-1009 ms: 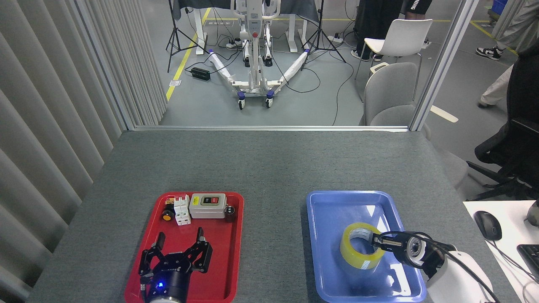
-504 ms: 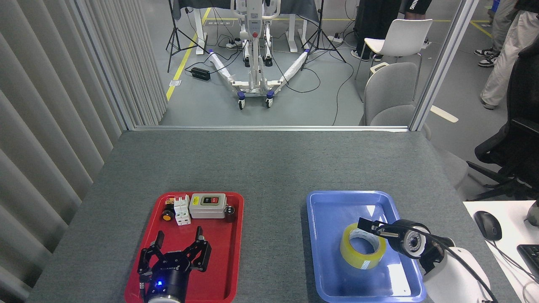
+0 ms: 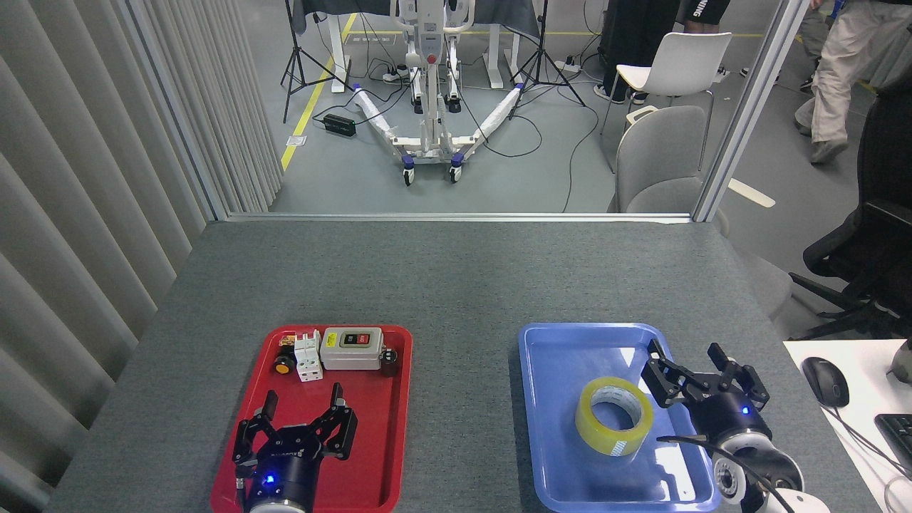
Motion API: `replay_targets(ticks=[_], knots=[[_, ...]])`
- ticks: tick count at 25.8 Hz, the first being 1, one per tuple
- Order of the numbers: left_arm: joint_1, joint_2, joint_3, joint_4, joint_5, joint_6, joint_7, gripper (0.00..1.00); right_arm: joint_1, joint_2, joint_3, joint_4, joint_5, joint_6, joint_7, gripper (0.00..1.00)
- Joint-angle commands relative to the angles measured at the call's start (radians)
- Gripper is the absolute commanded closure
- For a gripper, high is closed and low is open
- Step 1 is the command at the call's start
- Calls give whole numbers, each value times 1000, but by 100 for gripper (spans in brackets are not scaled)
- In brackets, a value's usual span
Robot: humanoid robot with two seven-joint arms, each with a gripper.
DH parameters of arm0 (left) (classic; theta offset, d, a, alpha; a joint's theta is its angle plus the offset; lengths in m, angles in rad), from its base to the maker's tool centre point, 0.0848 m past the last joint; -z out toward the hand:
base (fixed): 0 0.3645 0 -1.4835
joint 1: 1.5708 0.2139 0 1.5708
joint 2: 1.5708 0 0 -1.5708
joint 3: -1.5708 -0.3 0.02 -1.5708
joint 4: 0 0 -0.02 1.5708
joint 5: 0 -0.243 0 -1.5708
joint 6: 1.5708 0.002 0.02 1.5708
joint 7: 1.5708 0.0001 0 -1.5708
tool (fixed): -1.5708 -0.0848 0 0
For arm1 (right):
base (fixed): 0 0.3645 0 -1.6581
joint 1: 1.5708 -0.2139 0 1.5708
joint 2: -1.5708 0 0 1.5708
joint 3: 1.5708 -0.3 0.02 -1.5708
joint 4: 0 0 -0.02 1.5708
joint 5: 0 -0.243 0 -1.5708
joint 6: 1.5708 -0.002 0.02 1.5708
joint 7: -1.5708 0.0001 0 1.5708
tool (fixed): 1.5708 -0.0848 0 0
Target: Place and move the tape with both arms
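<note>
two trays lie side by side on the grey desk [image 3: 442, 285]: a red tray [image 3: 395, 427] to the left and a blue tray [image 3: 556, 356] to the right. tape [image 3: 613, 416] lies flat inside the blue tray, near its middle, resting free with nothing holding it. right claw [image 3: 687, 360] is spread open and empty, poised over the blue tray's right rim just beside the tape and not touching it. left claw [image 3: 303, 402] is likewise spread open and empty, hovering over the near half of the red tray, well apart from the tape. switch box [image 3: 350, 348], white breaker [image 3: 308, 356] and yellow button [image 3: 283, 368] sit in a row along the far end of the red tray. judged from this layout, the placing part appears done, since the tape sits in the blue tray and the right claw is clear of it. what seems left is the moving part: one claw must grip the tape and carry it on, probably toward the left arm's side, though the frame does not show the intended destination.
</note>
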Motion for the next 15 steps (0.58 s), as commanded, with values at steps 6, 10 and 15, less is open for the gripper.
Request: replay_targets(ticks=[6, 10, 15], knots=[[-2, 0, 5, -7, 0, 11, 0, 0, 154, -68, 166, -110, 71, 161, -239, 1], [0, -2, 19, -7, 0, 11, 0, 0, 248, -144, 202, -180, -93, 159, -237, 1], [-5, -3, 24, -7, 1, 15, -3, 0, 277, -137, 192, -182, -101, 169, -245, 1]])
